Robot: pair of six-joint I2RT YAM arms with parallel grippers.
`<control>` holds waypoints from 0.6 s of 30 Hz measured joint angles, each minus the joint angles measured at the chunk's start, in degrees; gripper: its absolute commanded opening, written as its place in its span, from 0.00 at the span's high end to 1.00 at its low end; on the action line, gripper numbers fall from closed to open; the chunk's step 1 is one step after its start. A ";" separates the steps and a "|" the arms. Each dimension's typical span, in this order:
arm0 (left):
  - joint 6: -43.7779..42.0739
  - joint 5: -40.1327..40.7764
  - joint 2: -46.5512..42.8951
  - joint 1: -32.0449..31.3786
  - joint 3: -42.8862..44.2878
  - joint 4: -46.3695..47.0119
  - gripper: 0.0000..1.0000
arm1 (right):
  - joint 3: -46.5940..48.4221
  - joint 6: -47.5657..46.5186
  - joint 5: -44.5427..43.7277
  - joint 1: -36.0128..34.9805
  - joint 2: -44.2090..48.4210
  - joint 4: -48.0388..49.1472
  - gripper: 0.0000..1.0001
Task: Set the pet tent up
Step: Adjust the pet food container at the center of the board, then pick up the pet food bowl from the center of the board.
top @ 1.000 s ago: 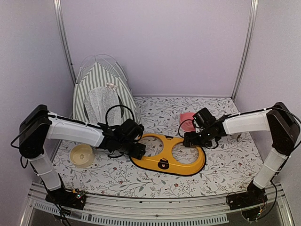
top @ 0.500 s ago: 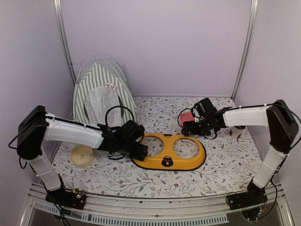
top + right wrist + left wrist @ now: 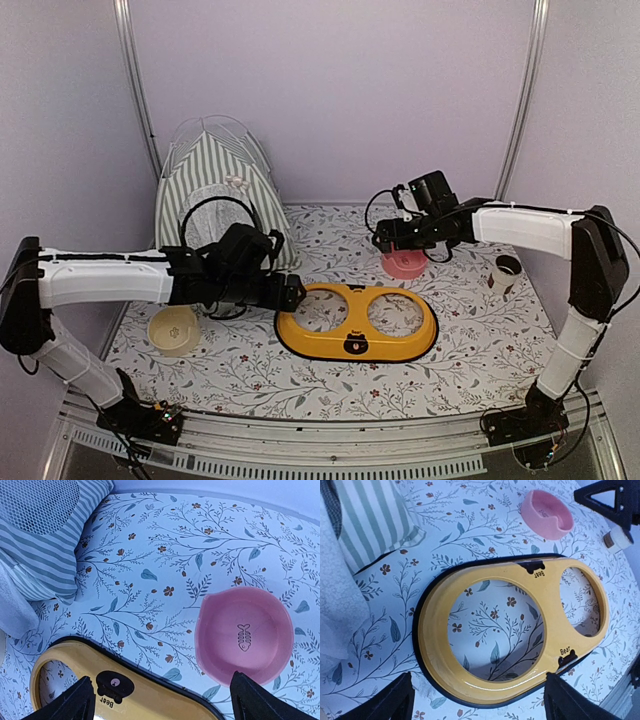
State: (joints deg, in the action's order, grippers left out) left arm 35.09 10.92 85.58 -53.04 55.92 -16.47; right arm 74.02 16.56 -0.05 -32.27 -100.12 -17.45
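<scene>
Both arms have let go of the yellow feeder stand [image 3: 357, 322], which now lies flat near the table's [image 3: 470, 350] centre. The right gripper [image 3: 388, 240] has swung back toward 1 o'clock and the left gripper [image 3: 288, 293] has eased off the stand's 9 o'clock end. The pet tent [image 3: 215, 190] stands erect in the far corner at 10 o'clock, poles arched over its peak and door flap facing the arms, so the tent itself looks done and the work seems to be on its furnishings. The left gripper's fingers are spread wide with nothing between them, as are the right's, which hang just above the pink bowl [image 3: 244, 634]. The likely step is seating that bowl in the stand. To do it well, the right gripper should drop straight down and pinch the rim with one finger inside and one outside. It should then lift the bowl clear before carrying it toward 7 o'clock to the nearer hole and lower it level. The left gripper could steady the stand's 9 o'clock end, keeping off the tent's striped corner just beside it. A cream bowl [image 3: 175, 328] waits at 8 o'clock, and a cup [image 3: 507, 272] stands at 3 o'clock.
</scene>
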 measured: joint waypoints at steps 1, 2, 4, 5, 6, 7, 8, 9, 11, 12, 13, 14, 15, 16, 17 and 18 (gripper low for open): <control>0.44 0.09 -1.51 0.46 -0.76 0.15 0.08 | 1.57 -0.96 0.24 0.04 -1.55 0.13 0.13; 1.01 0.13 -3.06 0.94 -1.77 0.28 0.08 | 2.75 -1.64 0.55 0.04 -2.91 0.22 0.16; 1.99 0.15 -5.84 1.84 -3.80 0.33 0.07 | 4.20 -3.13 0.96 0.04 -5.14 0.33 0.24; 2.60 0.17 -7.48 2.36 -5.29 0.33 0.05 | 4.90 -4.04 1.09 0.04 -6.36 0.35 0.28; 3.13 0.28 -9.20 2.89 -6.80 0.24 0.03 | 5.29 -4.90 1.09 0.07 -7.26 0.35 0.31; 3.61 0.35 -10.56 3.28 -7.96 0.02 0.03 | 5.68 -5.60 1.09 0.07 -8.24 0.35 0.35; 4.22 0.44 -12.02 3.67 -9.16 -0.02 0.03 | 6.01 -6.36 1.07 0.07 -9.18 0.31 0.39; 4.57 0.50 -13.20 3.98 -10.05 -0.20 0.02 | 6.27 -7.10 1.01 0.09 -10.05 0.28 0.40; 5.51 0.59 -16.46 4.68 -12.17 -0.66 0.02 | 6.43 -8.13 0.57 0.11 -11.39 0.24 0.44; 5.97 0.74 -17.99 4.94 -12.92 -0.94 0.02 | 6.45 -8.66 0.17 0.17 -11.91 0.04 0.46; 6.38 0.96 -19.32 5.11 -13.42 -1.29 0.02 | 6.45 -9.16 -0.09 0.26 -12.37 -0.20 0.46; 6.62 1.20 -20.20 5.22 -13.66 -1.53 0.02 | 6.45 -9.57 -0.26 0.42 -12.70 -0.37 0.48; 6.99 1.51 -21.29 5.40 -13.86 -1.99 0.01 | 6.45 -9.94 -0.35 0.74 -13.14 -0.50 0.49; 7.19 1.75 -21.97 5.53 -13.90 -2.23 0.01 | 6.45 -10.43 -0.37 1.07 -13.49 -0.55 0.50; 7.43 2.03 -22.71 5.73 -14.03 -2.40 0.01 | 6.49 -10.80 -0.35 1.51 -13.94 -0.55 0.51; 7.80 2.36 -23.61 5.95 -14.34 -2.60 0.01 | 6.62 -11.23 -0.33 1.86 -14.40 -0.57 0.53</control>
State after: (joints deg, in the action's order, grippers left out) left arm 42.89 13.28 61.98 -47.09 41.58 -19.07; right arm 80.64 5.32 -0.38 -30.41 -114.52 -18.02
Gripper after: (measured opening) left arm 0.990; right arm 0.507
